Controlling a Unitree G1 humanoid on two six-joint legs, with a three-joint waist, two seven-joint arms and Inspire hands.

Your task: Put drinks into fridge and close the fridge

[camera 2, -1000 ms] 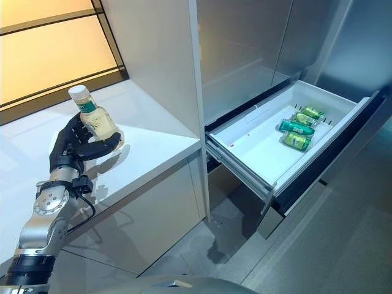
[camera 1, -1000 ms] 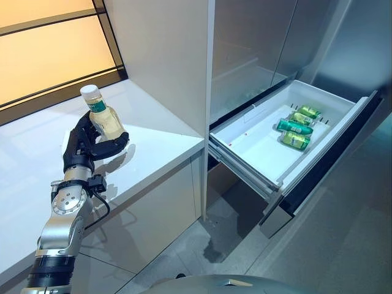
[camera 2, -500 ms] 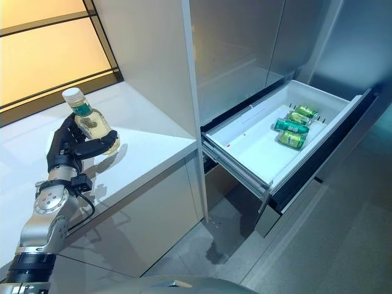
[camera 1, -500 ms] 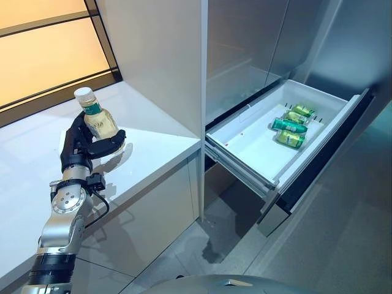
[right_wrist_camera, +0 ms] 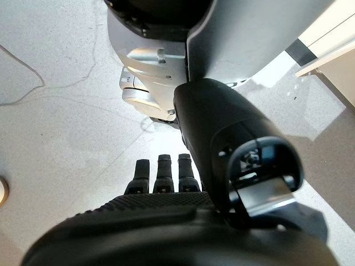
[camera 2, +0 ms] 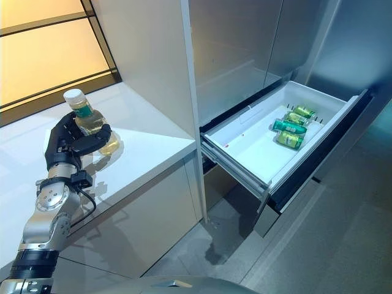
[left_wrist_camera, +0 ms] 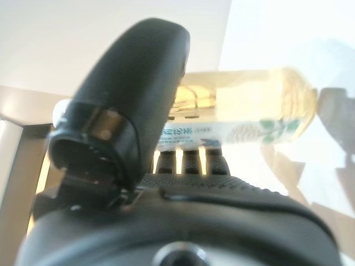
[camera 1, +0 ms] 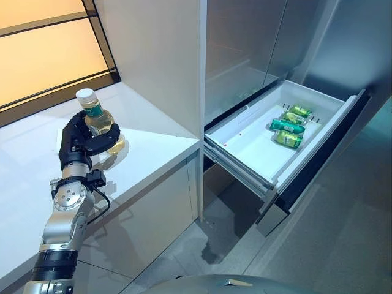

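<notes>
left hand [camera 1: 78, 142] starting to close around bottle, now slightly higher than a sec ago | right hand [right_wrist_camera: 166, 183] hangs idle, fingers loosely straight | drawer [camera 1: 245, 144] left open, cans [camera 1: 286, 127] inside | carry-over not started, looks like

Warm light glows from the window [camera 1: 49, 43] at the upper left and falls bright across the tabletop [camera 1: 153, 138], where the bottle [camera 1: 98, 119] and left hand [camera 1: 76, 144] cast soft shadows. The fridge [camera 1: 257, 49] side stays dimmer and grey. In the left wrist view the background is washed out and the thumb [left_wrist_camera: 133, 94] blurred.
</notes>
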